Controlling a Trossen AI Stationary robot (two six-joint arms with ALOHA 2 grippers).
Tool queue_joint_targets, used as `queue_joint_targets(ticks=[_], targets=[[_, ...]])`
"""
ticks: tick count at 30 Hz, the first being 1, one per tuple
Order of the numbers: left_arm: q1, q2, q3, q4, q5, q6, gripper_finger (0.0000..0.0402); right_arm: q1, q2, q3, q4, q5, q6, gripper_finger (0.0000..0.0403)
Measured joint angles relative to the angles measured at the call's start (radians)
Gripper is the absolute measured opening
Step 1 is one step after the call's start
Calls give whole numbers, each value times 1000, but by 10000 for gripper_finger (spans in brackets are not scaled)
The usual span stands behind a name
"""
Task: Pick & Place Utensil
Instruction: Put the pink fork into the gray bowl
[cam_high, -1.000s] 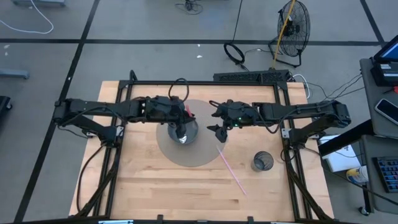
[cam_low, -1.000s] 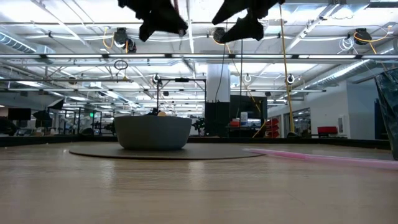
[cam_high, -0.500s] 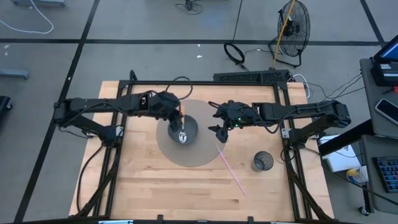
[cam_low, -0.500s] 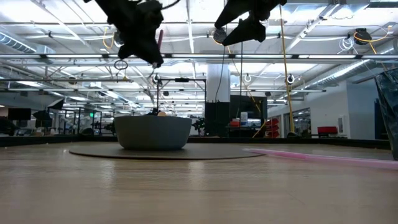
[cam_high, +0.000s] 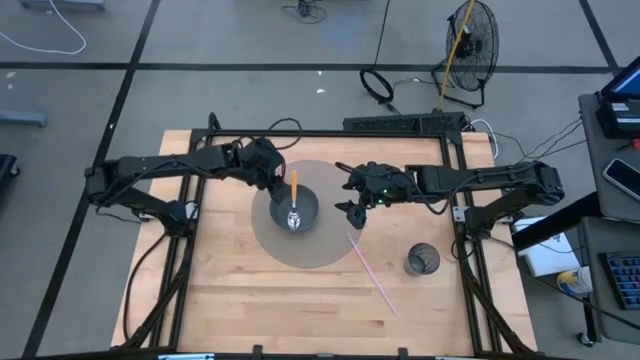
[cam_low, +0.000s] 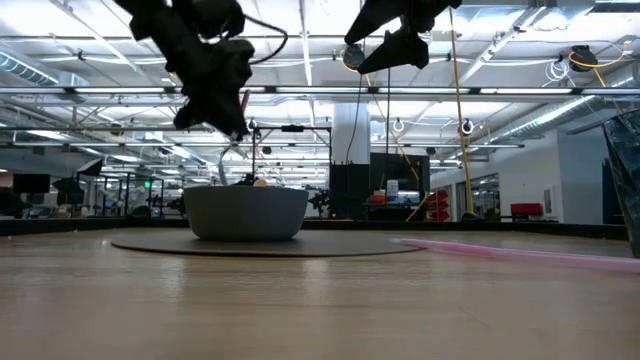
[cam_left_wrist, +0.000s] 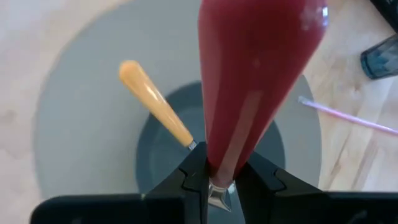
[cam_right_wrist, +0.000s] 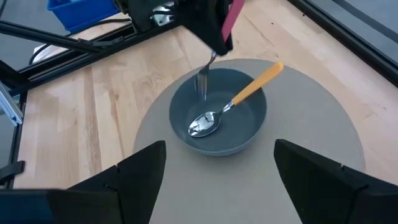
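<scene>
The left gripper (cam_left_wrist: 217, 180), clamped on a red-handled metal fork (cam_left_wrist: 255, 81), hangs over the dark grey round bowl (cam_right_wrist: 219, 121) at the centre of the round grey mat (cam_high: 268, 240) toward the wooden tabletop's (cam_high: 250, 300) far edge. An orange-handled metal spoon (cam_right_wrist: 239, 99) lies in the bowl, handle on the rim. The right gripper (cam_high: 352, 212), fingers spread wide, waits at the mat's right edge.

Grey floor (cam_high: 90, 110), standing fan (cam_high: 470, 40), loose cables (cam_high: 378, 85); ceiling strip lights (cam_low: 560, 110), overhead pipes.
</scene>
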Motion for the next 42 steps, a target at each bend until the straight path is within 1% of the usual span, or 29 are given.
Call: queue_joint_targets(ticks=[6,13,19,22,27,32,35,40,42], targets=[[0,0,-111,163,47,-49,53,0,0,0,0,1,0,293],[0,0,-187,236,50,-73,62,-1,0,0,0,2,-3,293],[0,0,-243,325,63,-96,53,-13,0,0,0,2,-3,293],[0,0,-246,342,69,-99,54,-20,0,0,0,2,-3,293],[1,0,-246,340,73,-83,68,-22,0,0,1,2,-3,293],[3,0,-246,341,74,-76,53,-22,0,0,1,2,-2,293],[3,0,-246,347,101,-83,53,-22,0,0,1,2,-1,293],[3,0,-246,351,148,-92,69,-22,0,-1,4,2,0,293],[3,0,-246,351,149,-92,65,-22,0,-24,47,2,3,293]])
